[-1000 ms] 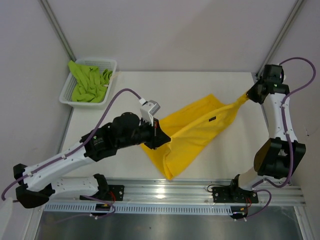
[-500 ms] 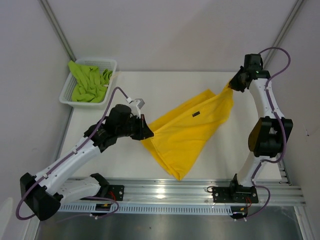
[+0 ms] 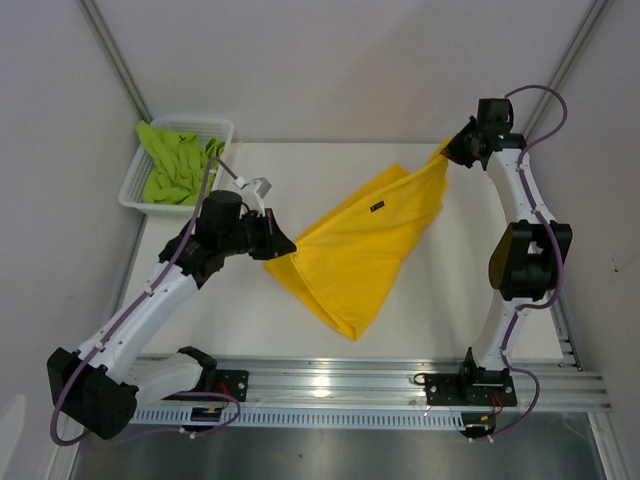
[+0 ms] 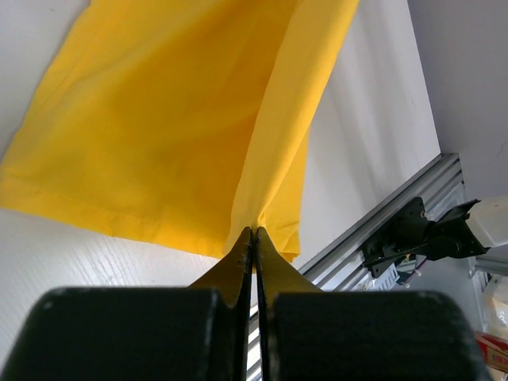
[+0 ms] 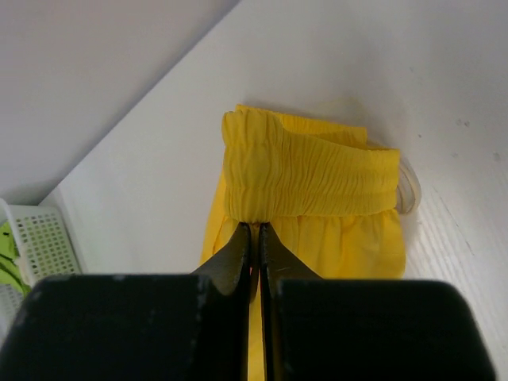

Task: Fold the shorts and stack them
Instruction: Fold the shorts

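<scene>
While your left gripper [image 3: 283, 247] clamps a leg end and your right gripper [image 3: 447, 150] the waistband, the yellow shorts [image 3: 360, 250] hang stretched over the table [image 3: 250, 320]; next, you should lower them flat for folding.

The yellow shorts [image 4: 159, 119] are pinched between the two black tips of the left end effector [image 4: 254, 242], which are pressed tight together at the bottom. From the pinch, the cloth is spread up and out, and a long fold is seen running to the top. A sewn hem is seen at the lower left. The white surface [image 4: 373, 135] is seen on both sides. At the right, a metal rail [image 4: 432, 186] and a black bracket [image 4: 409, 238] are seen.
</scene>
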{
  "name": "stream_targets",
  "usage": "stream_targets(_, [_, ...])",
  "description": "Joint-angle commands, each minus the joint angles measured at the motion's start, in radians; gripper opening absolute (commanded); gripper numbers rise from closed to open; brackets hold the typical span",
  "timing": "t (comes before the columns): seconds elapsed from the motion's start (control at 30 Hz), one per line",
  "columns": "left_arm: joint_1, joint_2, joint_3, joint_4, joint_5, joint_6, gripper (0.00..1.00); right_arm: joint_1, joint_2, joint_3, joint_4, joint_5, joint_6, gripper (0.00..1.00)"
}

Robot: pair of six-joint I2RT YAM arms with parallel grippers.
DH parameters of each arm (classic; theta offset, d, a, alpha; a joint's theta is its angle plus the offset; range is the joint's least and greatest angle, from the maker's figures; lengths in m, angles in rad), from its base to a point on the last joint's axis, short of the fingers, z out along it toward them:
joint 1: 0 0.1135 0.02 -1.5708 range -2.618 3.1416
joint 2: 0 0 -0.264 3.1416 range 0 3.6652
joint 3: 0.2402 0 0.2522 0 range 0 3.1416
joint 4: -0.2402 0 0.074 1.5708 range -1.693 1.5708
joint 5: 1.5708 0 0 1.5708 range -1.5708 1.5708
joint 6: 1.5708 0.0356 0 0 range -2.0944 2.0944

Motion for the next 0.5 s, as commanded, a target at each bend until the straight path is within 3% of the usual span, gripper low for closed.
stream_targets(0.0, [0.041,-0.015,0.051,-0.011,0.069,0.026,0.00,0.011,-0.001,0.085,0.103,-0.019,0.040,0.00])
stream_targets(0.3, [0.029,-0.064,0.046,0.026,0.198,-0.028,0.00,-0.015,-0.071,0.027,0.150,-0.062,0.067,0.00])
stream_targets(0.47, [-0.105,-0.093,0.036,0.057,0.135,-0.072,0.00,-0.074,-0.196,-0.143,0.176,-0.115,0.051,0.00])
